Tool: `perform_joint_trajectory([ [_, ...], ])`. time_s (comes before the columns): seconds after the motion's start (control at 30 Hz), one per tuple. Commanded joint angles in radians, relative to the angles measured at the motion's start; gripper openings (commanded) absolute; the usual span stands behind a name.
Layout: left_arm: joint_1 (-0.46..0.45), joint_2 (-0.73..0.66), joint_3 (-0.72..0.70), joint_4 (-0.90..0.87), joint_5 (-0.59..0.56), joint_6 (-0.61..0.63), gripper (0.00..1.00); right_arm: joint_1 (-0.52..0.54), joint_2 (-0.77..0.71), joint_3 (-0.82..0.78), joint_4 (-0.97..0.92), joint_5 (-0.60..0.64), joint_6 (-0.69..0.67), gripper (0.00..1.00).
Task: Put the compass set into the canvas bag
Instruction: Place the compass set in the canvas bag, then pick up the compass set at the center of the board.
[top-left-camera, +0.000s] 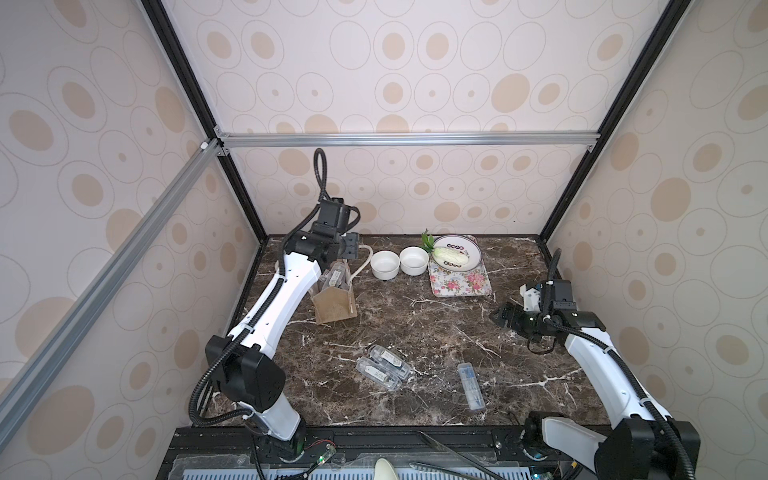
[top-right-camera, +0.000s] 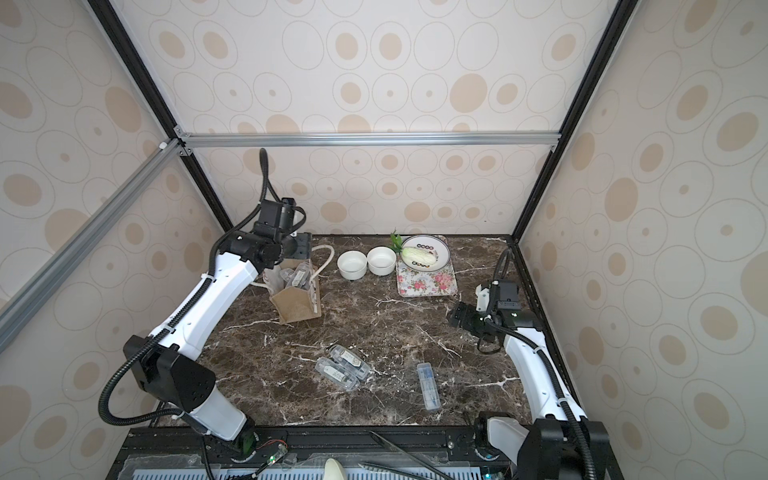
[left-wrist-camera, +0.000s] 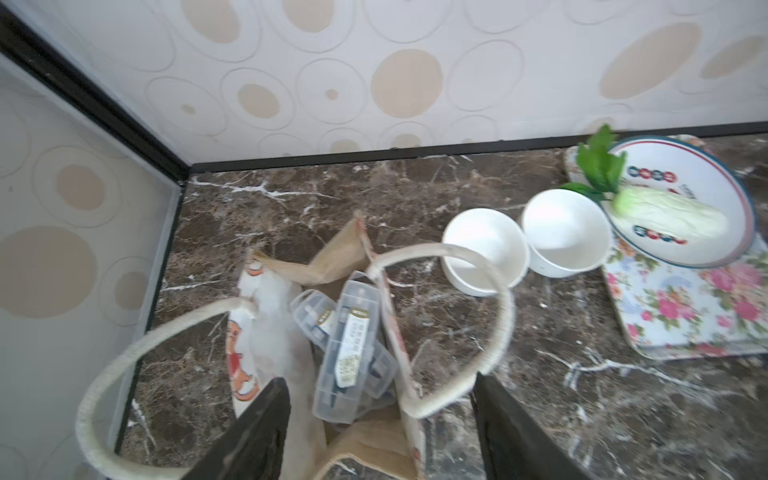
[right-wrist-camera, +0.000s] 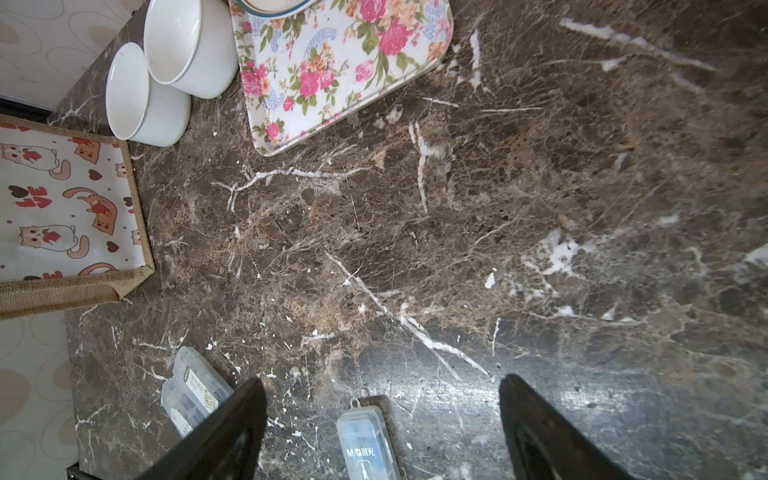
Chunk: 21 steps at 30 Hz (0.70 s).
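1. The left claw (left-wrist-camera: 378, 386) hangs spread and empty right above the mouth of the canvas bag (left-wrist-camera: 340, 245), with the rope handles (left-wrist-camera: 498, 316) looping out to either side.
2. Directly below it, two bagged compass cases (left-wrist-camera: 353, 332) stand on end inside the bag, leaning together. That share of the job looks done.
3. The right claw (right-wrist-camera: 382, 380) is likewise spread and holds nothing. It hovers over the bare worktop (right-wrist-camera: 457, 228), well apart from the bag.
4. Near that claw, a lone case (right-wrist-camera: 365, 440) lies flat on the worktop, the closest pick for that arm.
5. Further out, a pair of cases (top-left-camera: 384, 365) lies touching at the front middle of the worktop, well apart from both claws.
6. By my reckoning, two cases are in and three are left.
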<state>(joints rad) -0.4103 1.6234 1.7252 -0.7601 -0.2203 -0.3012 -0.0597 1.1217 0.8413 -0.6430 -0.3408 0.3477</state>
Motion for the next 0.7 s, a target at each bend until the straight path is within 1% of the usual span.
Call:
perform_joint_trajectory([
  [0.0, -0.092, -0.049, -0.053, -0.066, -0.039, -0.156, 0.69, 0.009, -0.028, 0.017, -0.014, 0.001, -0.004, 0.90],
  [0.1, -0.171, -0.090, -0.139, -0.035, -0.027, -0.278, 0.69, 0.011, -0.047, 0.008, -0.014, 0.002, -0.003, 0.90],
  [0.17, -0.217, -0.118, -0.210, 0.005, -0.008, -0.382, 0.69, 0.011, -0.063, -0.002, -0.012, 0.001, 0.002, 0.90],
  [0.23, -0.256, -0.138, -0.273, 0.052, 0.031, -0.474, 0.69, 0.010, -0.079, -0.010, -0.016, 0.002, 0.001, 0.90],
  [0.37, -0.317, -0.168, -0.390, 0.098, 0.090, -0.715, 0.67, 0.011, -0.116, -0.020, -0.034, 0.019, -0.012, 0.90],
  [0.43, -0.344, -0.180, -0.440, 0.133, 0.120, -0.793, 0.67, 0.010, -0.131, -0.031, -0.034, 0.026, -0.015, 0.90],
  [0.57, -0.400, -0.204, -0.509, 0.167, 0.103, -0.931, 0.68, 0.011, -0.146, -0.042, -0.033, 0.024, -0.018, 0.90],
  [0.67, -0.415, -0.214, -0.562, 0.172, 0.078, -1.029, 0.69, 0.011, -0.147, -0.042, -0.035, 0.025, -0.022, 0.90],
])
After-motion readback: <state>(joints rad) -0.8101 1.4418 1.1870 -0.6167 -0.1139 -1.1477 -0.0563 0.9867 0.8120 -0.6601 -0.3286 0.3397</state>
